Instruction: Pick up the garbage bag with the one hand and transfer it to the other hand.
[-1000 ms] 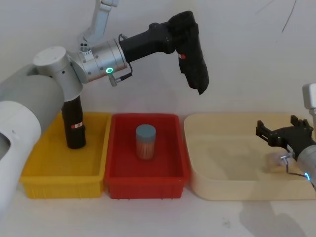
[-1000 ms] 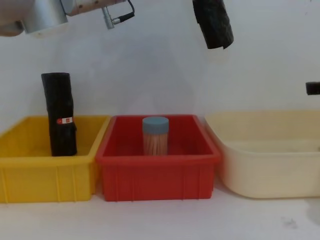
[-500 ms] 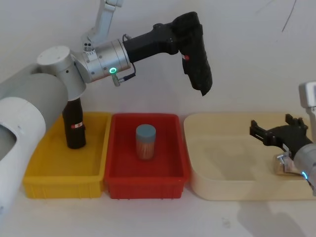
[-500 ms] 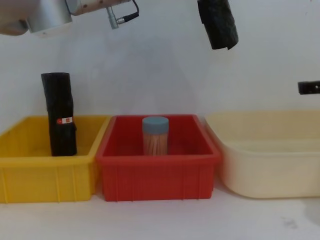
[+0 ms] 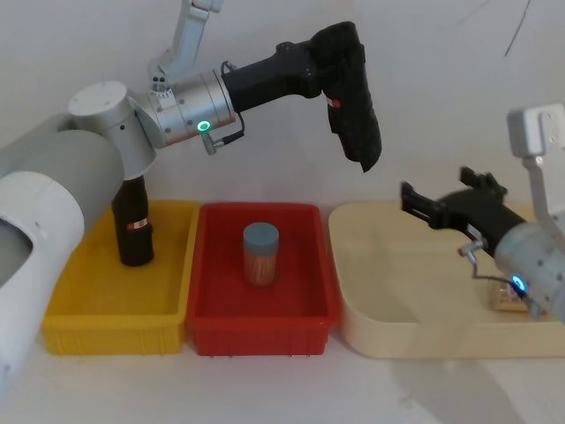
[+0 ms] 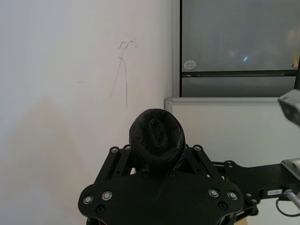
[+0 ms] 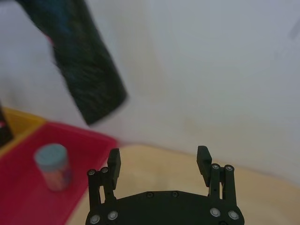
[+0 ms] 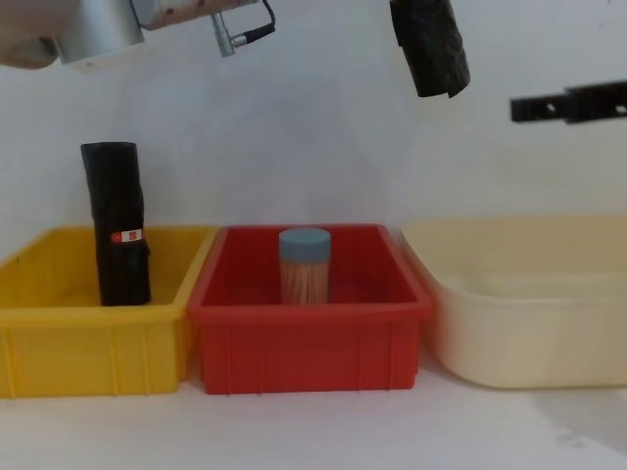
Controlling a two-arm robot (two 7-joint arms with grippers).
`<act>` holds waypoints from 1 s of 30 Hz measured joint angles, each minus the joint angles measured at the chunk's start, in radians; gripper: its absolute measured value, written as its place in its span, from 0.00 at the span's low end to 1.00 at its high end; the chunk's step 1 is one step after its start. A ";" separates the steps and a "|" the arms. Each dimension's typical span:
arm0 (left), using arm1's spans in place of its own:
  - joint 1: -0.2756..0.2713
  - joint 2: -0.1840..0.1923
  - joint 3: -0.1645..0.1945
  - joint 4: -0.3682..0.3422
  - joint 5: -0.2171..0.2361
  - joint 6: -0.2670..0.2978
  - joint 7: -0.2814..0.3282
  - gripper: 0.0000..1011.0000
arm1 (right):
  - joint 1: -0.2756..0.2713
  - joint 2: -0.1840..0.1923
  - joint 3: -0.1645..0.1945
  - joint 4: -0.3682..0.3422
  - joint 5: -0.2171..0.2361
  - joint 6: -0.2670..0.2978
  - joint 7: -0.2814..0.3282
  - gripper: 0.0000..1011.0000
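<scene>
The garbage bag, a black roll with a small red mark, hangs tilted high over the left edge of the beige tray, and my left gripper on the green-ringed arm is shut on its upper end. The roll's end sits between the left jaws, and its lower end shows in the chest view. My right gripper, on the blue-ringed arm, is open above the beige tray, to the right of the bag and lower, not touching it. The bag lies ahead and to one side of the open right gripper.
A second black roll stands upright in the yellow bin. A blue-lidded jar stands in the red bin. The beige tray lies on the right. A white wall stands close behind.
My right gripper has risen and moved left over the tray toward the bag, still open. The left arm with the bag has shifted slightly right and then held.
</scene>
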 joint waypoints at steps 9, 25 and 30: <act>-0.001 -0.001 0.001 0.004 -0.001 -0.001 -0.002 0.36 | 0.092 -0.039 -0.062 -0.005 0.009 -0.006 0.047 0.99; -0.003 -0.003 0.001 0.006 -0.001 -0.002 -0.003 0.36 | 0.204 -0.083 -0.143 0.025 -0.034 0.006 0.063 0.99; -0.003 -0.003 0.001 0.007 -0.001 -0.002 -0.003 0.36 | 0.228 -0.092 -0.165 0.048 -0.064 0.009 0.050 0.99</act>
